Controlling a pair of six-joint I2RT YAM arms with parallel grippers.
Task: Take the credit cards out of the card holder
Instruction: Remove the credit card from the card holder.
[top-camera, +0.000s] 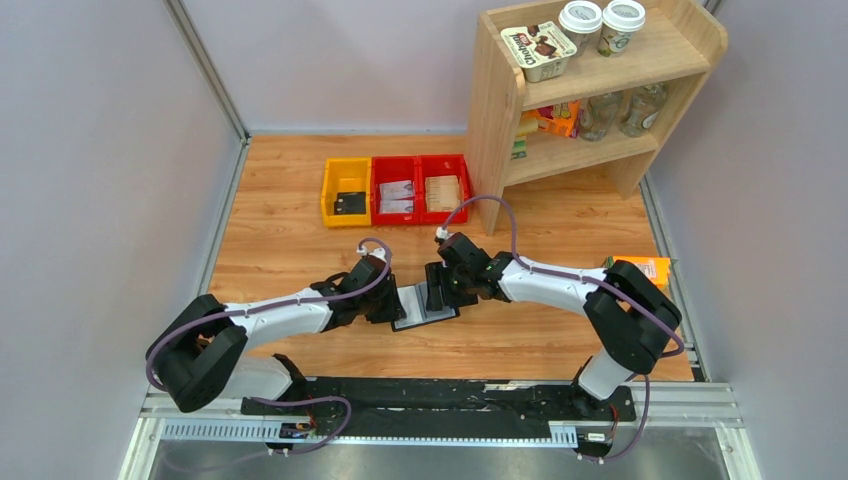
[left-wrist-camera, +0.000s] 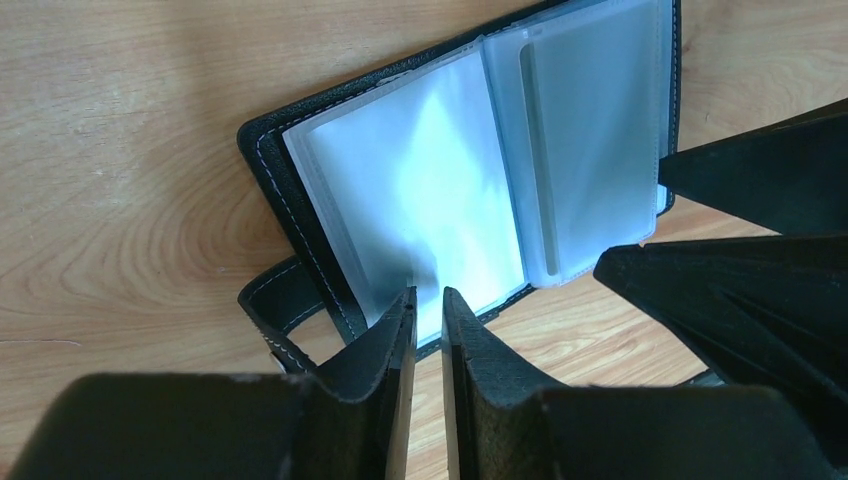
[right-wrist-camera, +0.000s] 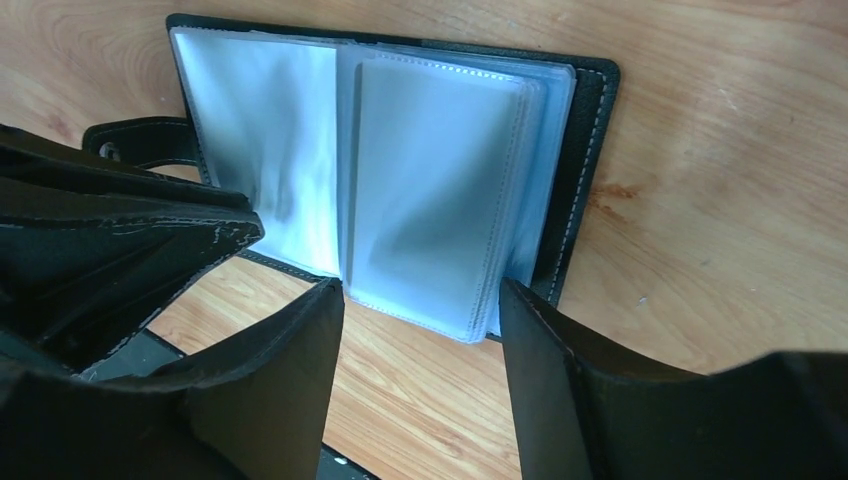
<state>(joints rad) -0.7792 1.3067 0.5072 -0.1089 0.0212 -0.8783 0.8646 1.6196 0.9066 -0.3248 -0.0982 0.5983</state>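
The card holder (top-camera: 424, 305) lies open on the table between my two grippers, its black cover down and its clear grey-blue sleeves (left-wrist-camera: 480, 170) up. Its strap tab (left-wrist-camera: 272, 305) sticks out at one side. No black credit card shows in the sleeves (right-wrist-camera: 430, 190). A small flat black thing (top-camera: 350, 203) lies in the yellow bin. My left gripper (left-wrist-camera: 429, 300) is shut to a narrow slit at the holder's near edge, with nothing between the fingers. My right gripper (right-wrist-camera: 420, 290) is open, and its fingers straddle the near edge of the sleeve stack.
A yellow bin (top-camera: 330, 190) and two red bins (top-camera: 420, 165) stand at the back; the middle red one holds whitish cards, the right one tan things. A wooden shelf (top-camera: 495, 120) with cups and bottles is at the back right. An orange carton (top-camera: 648, 266) lies at the right edge.
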